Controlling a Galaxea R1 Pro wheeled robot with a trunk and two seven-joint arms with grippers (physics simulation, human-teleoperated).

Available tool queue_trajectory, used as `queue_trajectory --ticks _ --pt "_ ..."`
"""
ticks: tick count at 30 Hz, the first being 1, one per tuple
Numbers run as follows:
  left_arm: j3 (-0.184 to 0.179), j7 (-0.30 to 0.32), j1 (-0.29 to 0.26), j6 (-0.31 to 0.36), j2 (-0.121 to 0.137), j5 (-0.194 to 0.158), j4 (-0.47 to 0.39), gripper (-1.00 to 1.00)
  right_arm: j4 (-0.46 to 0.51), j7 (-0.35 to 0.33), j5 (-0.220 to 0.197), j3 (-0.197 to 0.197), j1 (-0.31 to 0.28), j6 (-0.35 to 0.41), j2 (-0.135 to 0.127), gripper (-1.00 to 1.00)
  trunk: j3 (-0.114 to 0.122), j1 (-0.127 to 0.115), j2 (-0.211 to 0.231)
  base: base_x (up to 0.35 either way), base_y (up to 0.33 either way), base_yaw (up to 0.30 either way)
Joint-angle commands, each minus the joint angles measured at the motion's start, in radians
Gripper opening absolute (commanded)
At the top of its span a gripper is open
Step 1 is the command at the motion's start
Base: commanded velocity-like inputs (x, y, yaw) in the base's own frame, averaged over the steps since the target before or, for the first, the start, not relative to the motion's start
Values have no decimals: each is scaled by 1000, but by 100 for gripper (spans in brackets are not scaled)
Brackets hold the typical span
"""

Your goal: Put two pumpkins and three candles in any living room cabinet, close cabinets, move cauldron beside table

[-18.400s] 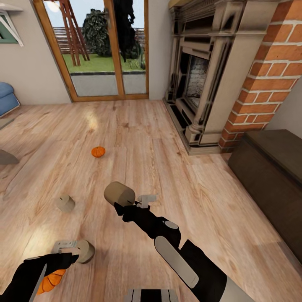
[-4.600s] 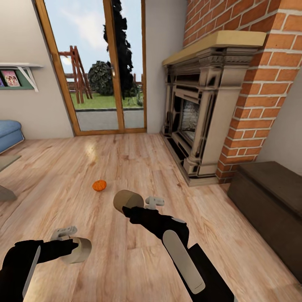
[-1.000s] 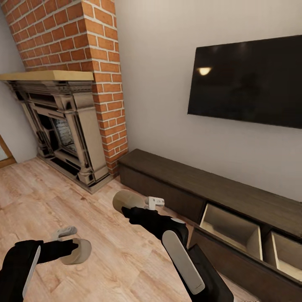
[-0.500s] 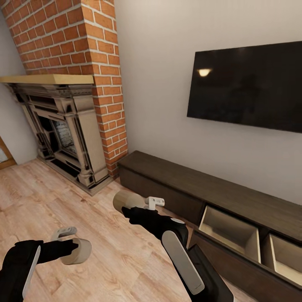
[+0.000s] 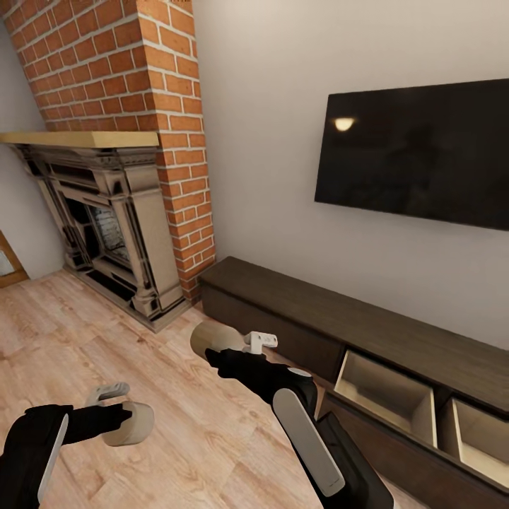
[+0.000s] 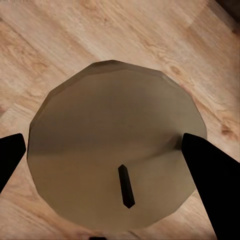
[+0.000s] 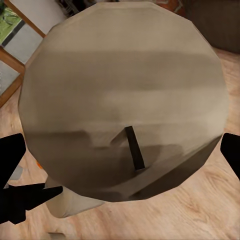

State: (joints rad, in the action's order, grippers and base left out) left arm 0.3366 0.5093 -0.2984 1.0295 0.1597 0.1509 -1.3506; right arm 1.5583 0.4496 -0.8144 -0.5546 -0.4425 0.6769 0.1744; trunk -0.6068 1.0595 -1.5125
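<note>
My left gripper (image 5: 121, 413) is shut on a beige candle (image 5: 136, 424) low over the wooden floor. In the left wrist view the candle's wick end (image 6: 115, 100) sits between the black fingers (image 6: 212, 180). My right gripper (image 5: 232, 343) is shut on a second candle (image 5: 211, 338), held higher; its wick end (image 7: 125, 75) faces the wrist camera. The long dark-brown cabinet (image 5: 297, 297) runs along the wall to the right, with two drawers (image 5: 385, 385) pulled open and pale inside. A sliver of orange (image 7: 174, 5), apparently a pumpkin, peeks past the candle. The cauldron and table are out of view.
A dark ornate fireplace (image 5: 106, 226) under a brick chimney (image 5: 134, 71) stands at the left. A black TV (image 5: 417, 152) hangs on the wall above the cabinet. Bare wooden floor (image 5: 63, 332) lies between me and the fireplace.
The camera has swung right, from the glass door and floor to the cabinet wall, and in the last second tilted slightly. Both grippers hold their candles as before.
</note>
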Motion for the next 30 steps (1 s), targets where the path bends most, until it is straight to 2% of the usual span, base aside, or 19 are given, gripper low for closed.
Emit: queue_trajectory --ticks 1,5,17,20,24,30 --pt "2 11 -1 3 0 10 -1 -100 1 9 -11 -1 -1 1 0 -100 2 -4 7 0 0 0" --pt "1 11 -1 3 0 10 0 -100 1 9 -12 -1 -1 1 0 -100 16 -19 35 0 0 -70" --pt "1 11 -1 6 -2 11 0 -100 0 9 -18 -1 -1 1 0 -100 64 -65 119 0 0 -205" --pt "1 11 -1 5 -1 10 -1 -100 1 9 -14 -1 -1 0 0 -100 74 -77 140 0 0 -21" --pt "1 11 -1 5 -1 11 0 -100 1 9 -13 -2 -1 -30 0 -100 86 -92 168 0 0 -8" --pt "1 11 -1 4 0 10 0 -100 1 9 -17 -2 -1 -34 0 -100 107 -115 210 0 0 -217"
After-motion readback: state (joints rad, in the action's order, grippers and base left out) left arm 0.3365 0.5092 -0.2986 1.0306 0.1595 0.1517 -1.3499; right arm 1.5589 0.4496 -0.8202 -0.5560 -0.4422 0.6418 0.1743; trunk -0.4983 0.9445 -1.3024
